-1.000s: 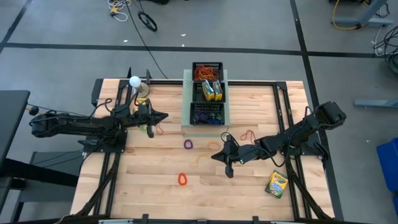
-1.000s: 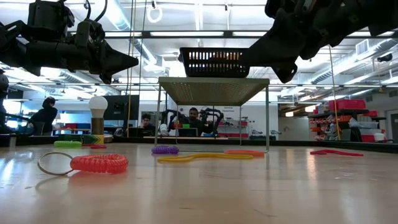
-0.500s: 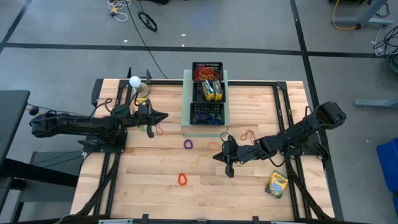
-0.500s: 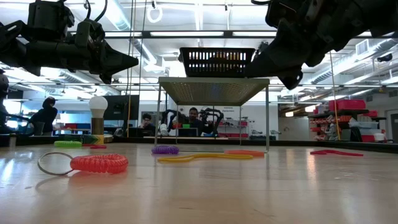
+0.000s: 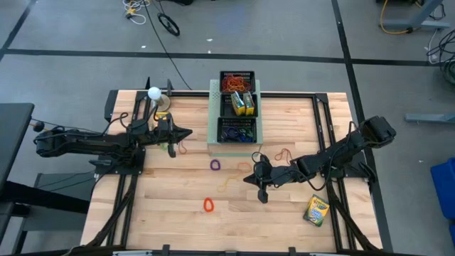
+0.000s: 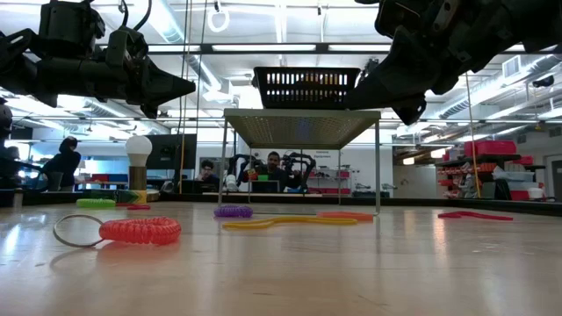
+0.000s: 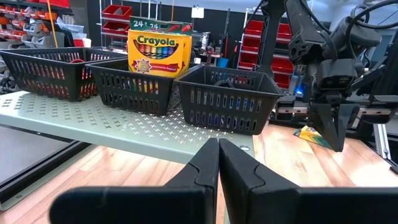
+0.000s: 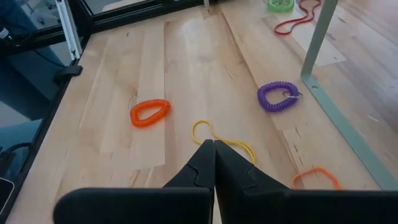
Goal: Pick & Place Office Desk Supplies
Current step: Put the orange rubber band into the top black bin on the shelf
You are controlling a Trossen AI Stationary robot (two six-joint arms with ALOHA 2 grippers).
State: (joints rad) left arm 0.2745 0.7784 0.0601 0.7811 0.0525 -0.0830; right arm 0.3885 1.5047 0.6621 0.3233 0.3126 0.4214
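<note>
High view: wooden table on grey floor; both end effectors pinched shut, empty.

Loose coil loops on table; crayon box lies flat.

Even overhead light, soft shadows, glare at table height

From above we see the wooden table evenly lit, with only faint shadows under both arms. In the low view we look into bright ceiling light strips, so the arms overhead read as dark silhouettes; the tabletop shines with a broad sheen, its nearest part is out of focus, and the orange coiled band casts a soft shadow. In the left wrist view the near fingers are dark and a little soft, while the crayon box is sharp. The right wrist view shows pale glare on the boards near the purple coil.
</note>
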